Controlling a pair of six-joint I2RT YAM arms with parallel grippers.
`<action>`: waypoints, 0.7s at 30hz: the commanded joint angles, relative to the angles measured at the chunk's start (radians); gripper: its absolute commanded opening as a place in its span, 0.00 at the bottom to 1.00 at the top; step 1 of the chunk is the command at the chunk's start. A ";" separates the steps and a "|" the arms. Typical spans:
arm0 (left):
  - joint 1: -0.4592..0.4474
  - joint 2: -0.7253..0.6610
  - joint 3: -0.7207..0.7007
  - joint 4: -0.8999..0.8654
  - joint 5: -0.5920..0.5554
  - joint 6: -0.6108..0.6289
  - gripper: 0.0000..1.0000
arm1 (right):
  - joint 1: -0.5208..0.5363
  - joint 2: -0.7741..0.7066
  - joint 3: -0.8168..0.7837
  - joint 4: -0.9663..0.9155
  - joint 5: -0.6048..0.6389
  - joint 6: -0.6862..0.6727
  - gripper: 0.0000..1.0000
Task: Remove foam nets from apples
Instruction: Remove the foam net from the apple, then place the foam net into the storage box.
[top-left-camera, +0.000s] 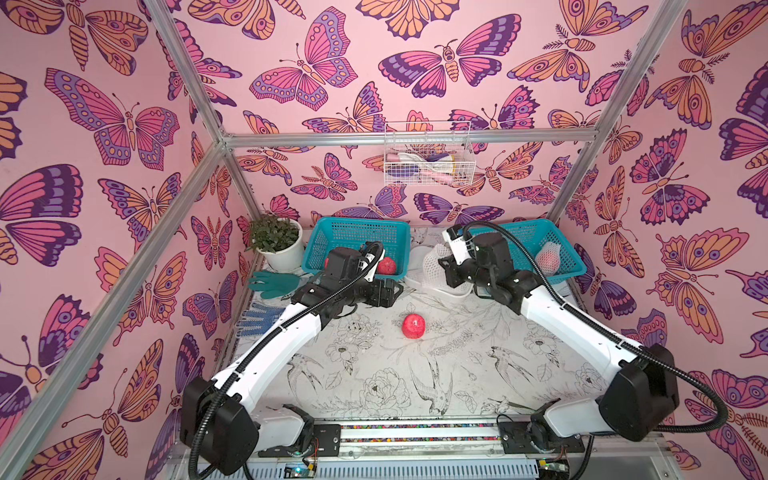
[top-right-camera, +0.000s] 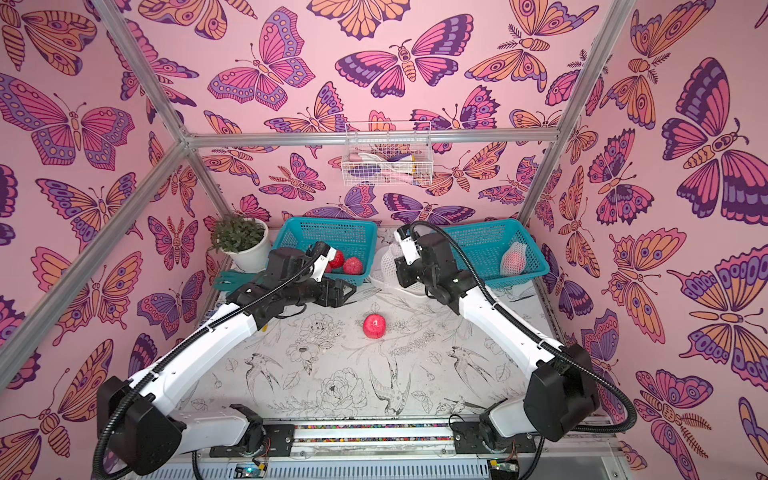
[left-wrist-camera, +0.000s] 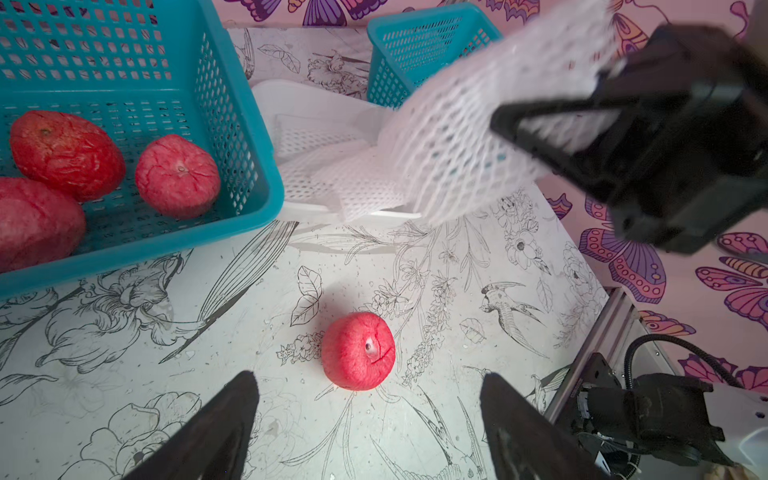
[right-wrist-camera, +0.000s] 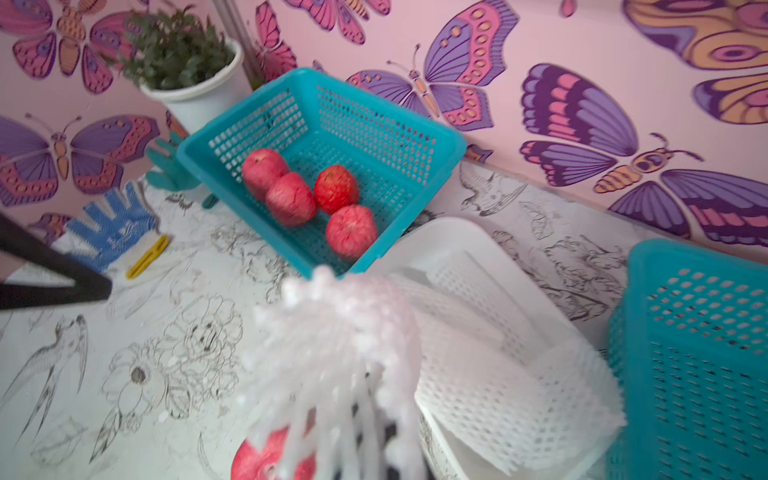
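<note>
One bare apple (left-wrist-camera: 358, 351) lies on the worktop (left-wrist-camera: 457, 316), round and red-pink, with a rough matt skin, and there is open room on all its sides. Four more apples (right-wrist-camera: 336, 187), also without cover, lie close together in the left teal basket (right-wrist-camera: 316, 79), whose walls are a plastic grid. Between the two baskets stands a white tub (right-wrist-camera: 436, 232) with a smooth rim, and inside it lie flat foam nets (left-wrist-camera: 345, 183), soft white mesh with diamond holes. The right teal basket (top-left-camera: 523, 224) holds one netted apple (top-left-camera: 548, 257). The left hand (top-right-camera: 347, 291) stands wide apart and holds nothing; it hangs over the worktop near the bare apple and does not touch it. The right hand (top-left-camera: 442, 264) is closed on one foam net (left-wrist-camera: 457, 137), which hangs stretched and tube-like at the rim of the tub, above it.
</note>
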 joint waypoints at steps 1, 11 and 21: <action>0.004 0.011 -0.041 -0.015 0.004 0.022 0.85 | -0.063 0.092 0.117 -0.050 0.016 0.110 0.00; 0.006 0.118 -0.035 -0.001 -0.006 0.050 0.84 | -0.127 0.449 0.403 -0.068 -0.101 0.216 0.00; 0.037 0.173 -0.036 -0.001 0.004 0.049 0.83 | -0.129 0.657 0.550 -0.034 -0.246 0.318 0.00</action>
